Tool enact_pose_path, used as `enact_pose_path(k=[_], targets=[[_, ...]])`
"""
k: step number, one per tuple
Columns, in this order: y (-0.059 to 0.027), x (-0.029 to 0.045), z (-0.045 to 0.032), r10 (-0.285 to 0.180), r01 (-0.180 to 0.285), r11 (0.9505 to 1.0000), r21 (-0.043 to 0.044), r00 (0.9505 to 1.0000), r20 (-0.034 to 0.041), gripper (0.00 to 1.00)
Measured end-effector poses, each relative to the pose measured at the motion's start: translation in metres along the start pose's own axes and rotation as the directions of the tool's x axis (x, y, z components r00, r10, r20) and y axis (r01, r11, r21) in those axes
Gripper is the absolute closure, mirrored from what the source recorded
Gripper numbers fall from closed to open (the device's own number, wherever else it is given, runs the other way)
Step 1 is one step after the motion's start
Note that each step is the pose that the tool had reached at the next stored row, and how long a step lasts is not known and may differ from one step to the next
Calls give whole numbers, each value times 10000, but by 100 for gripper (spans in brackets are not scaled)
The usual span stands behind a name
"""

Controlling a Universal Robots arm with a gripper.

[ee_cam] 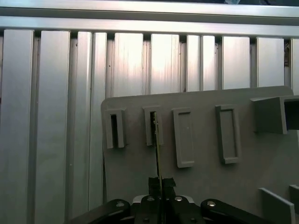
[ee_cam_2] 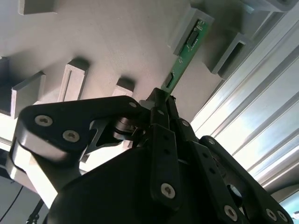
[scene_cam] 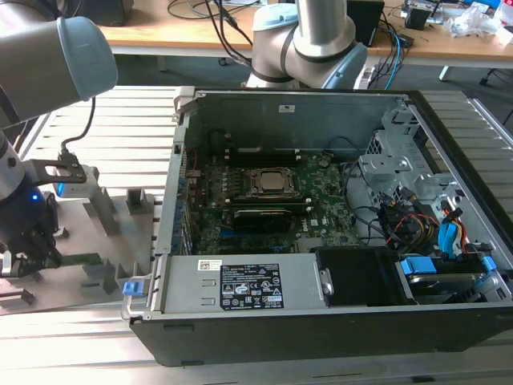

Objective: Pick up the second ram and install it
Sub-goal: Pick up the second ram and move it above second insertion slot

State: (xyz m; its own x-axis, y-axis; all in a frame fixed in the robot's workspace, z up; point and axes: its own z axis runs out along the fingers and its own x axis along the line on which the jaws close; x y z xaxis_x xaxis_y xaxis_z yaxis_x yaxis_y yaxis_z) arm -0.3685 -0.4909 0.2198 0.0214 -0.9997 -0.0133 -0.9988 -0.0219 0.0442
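Found gripper clamped on one end of ram. Noted board pinched edge-on between fingers and projecting straight out beyond their tips. Recorded far end at a slot block on tray, at exterior view's left of case.

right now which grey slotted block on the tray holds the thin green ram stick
The grey slotted block straight ahead of the gripper: the thin green ram stick runs from the gripper into its slot, while the other blocks hold no stick.
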Motion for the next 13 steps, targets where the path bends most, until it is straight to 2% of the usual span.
enact_pose_path(k=[13], targets=[[5, -7, -115, 0, 0, 10000, 2, 10000, -7, 86]])
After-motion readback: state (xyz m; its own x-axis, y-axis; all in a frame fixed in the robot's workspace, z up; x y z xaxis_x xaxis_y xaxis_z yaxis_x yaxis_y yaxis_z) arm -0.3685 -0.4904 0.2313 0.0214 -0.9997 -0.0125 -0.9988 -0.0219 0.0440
